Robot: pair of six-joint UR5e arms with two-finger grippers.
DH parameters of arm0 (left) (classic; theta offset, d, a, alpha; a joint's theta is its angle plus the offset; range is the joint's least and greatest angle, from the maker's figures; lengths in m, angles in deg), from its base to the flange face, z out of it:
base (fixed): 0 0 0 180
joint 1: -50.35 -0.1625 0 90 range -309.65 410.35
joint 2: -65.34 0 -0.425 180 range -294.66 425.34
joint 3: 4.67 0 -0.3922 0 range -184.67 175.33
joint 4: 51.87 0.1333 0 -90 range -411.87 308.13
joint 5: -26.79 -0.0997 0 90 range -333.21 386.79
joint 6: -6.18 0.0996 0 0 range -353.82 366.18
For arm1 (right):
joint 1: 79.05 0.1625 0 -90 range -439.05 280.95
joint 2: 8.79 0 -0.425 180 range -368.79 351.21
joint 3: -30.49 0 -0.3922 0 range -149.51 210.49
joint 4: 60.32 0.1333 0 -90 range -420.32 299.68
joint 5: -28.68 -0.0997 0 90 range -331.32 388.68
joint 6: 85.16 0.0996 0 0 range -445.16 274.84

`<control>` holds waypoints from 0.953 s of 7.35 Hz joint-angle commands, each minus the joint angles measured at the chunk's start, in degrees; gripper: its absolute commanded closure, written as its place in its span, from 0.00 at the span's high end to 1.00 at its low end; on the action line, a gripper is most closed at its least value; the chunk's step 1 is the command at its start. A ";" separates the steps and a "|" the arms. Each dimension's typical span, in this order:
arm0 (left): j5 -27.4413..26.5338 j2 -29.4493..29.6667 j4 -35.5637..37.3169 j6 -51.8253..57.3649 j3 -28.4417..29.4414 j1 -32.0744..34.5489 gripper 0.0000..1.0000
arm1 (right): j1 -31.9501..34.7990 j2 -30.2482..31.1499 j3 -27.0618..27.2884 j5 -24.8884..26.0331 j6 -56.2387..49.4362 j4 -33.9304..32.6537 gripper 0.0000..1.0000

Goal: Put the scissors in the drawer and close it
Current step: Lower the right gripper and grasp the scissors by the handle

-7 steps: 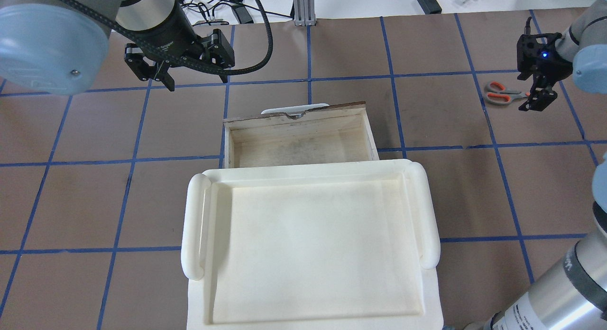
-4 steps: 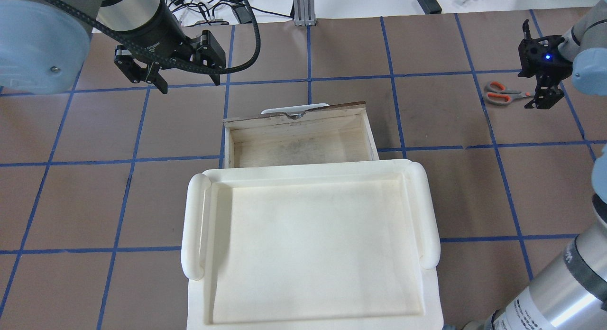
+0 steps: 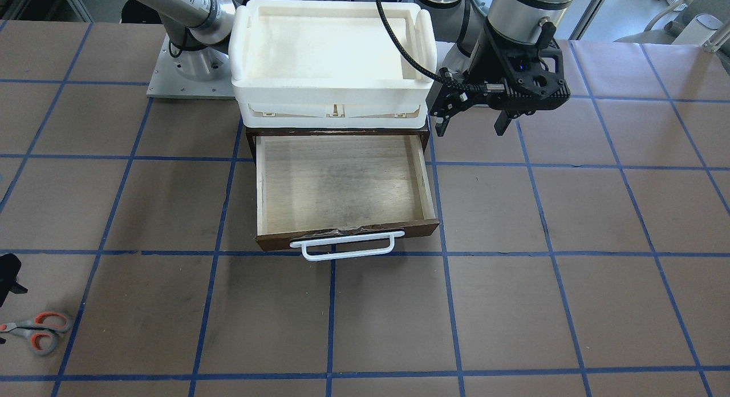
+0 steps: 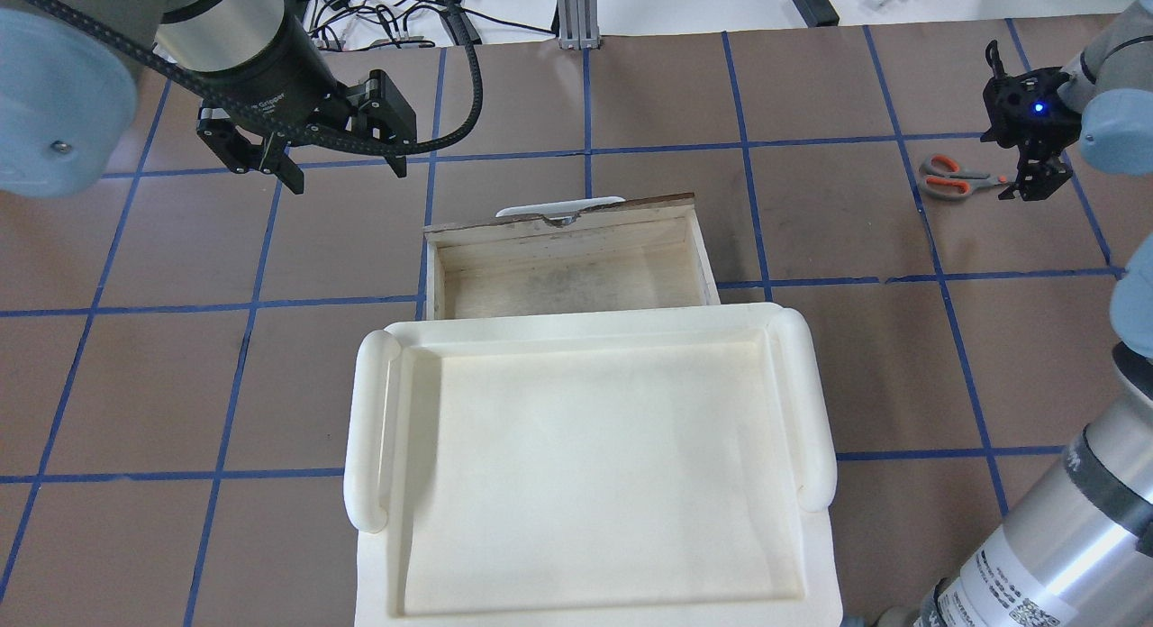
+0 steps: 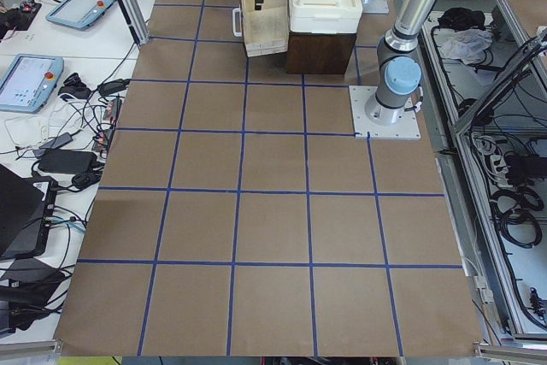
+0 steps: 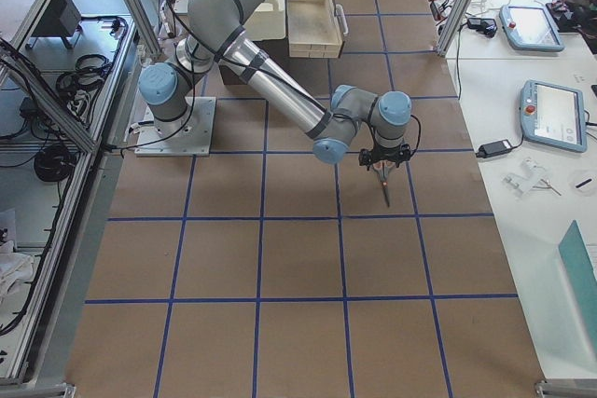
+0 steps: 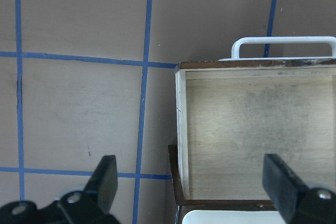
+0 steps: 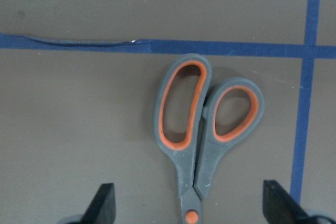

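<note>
The scissors [image 4: 946, 177] lie flat on the table at the far right, grey handles lined orange, and also show in the front view [image 3: 35, 331]. My right gripper [image 4: 1036, 184] is open well above their blade end. In the right wrist view its fingers [image 8: 103, 205] stand on either side of the scissors [image 8: 205, 129], near the pivot, apart from them. The drawer [image 4: 567, 280] is pulled open and empty, its white handle [image 3: 342, 246] pointing away from me. My left gripper [image 4: 347, 172] is open and empty, up beyond the drawer's left corner. The left wrist view shows the drawer [image 7: 252, 129] between its fingers [image 7: 105, 179].
A white plastic bin [image 4: 365, 429] sits on top of the dark cabinet [image 3: 251, 136] that holds the drawer. Blue tape lines grid the brown table. Cables and power bricks [image 4: 450, 14] lie past the far edge.
My left gripper has moved slightly back toward me. My right gripper has shifted a little right and further out over the scissors' blade end. The scissors and drawer have not moved.
</note>
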 commanded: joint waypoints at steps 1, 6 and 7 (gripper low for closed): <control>0.11 -0.31 0.53 0.03 -0.67 -0.28 1.00 | 0.00 -1.51 -0.26 -0.02 -1.73 -0.99 0.99; 0.20 -0.22 1.15 0.03 -0.67 -0.28 1.00 | 0.00 -3.01 -0.26 0.86 -3.59 -1.87 0.99; 0.20 -0.22 1.15 0.03 -0.67 -0.46 1.00 | 0.00 -3.09 -0.26 0.86 -3.59 -1.96 0.98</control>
